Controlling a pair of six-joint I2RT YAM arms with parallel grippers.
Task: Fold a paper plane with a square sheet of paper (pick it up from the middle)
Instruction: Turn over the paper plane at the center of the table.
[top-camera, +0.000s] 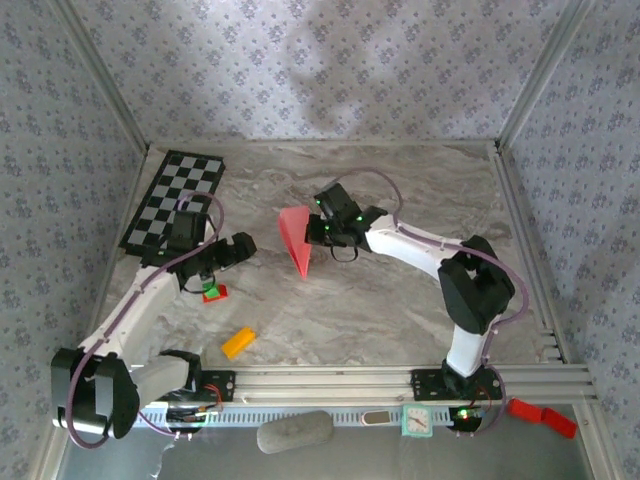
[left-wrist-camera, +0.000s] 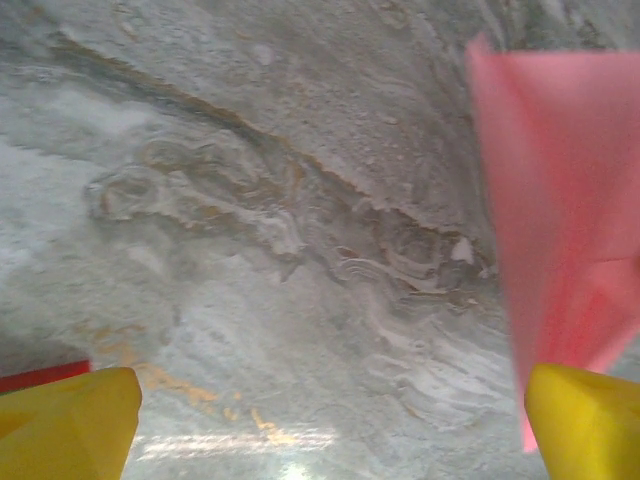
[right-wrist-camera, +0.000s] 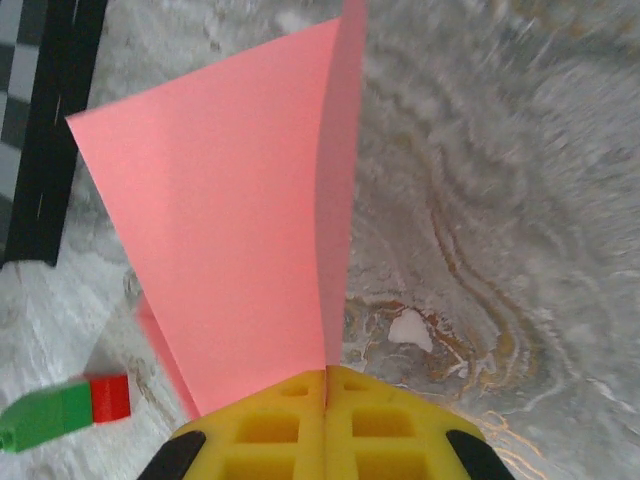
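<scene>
right tool (right-wrist-camera: 325, 385): clamped on paper plane (right-wrist-camera: 230, 200) at its crease, mid-desk (top-camera: 400, 300) | left tool (top-camera: 238, 250): agape, empty, nearby | risk: narrow edge pinch may slip; folds could spring open

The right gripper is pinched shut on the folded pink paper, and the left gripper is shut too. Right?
Not quite. The left gripper is open: the left wrist view shows its yellow fingers wide apart. The right gripper is indeed shut on the folded pink paper.
</scene>
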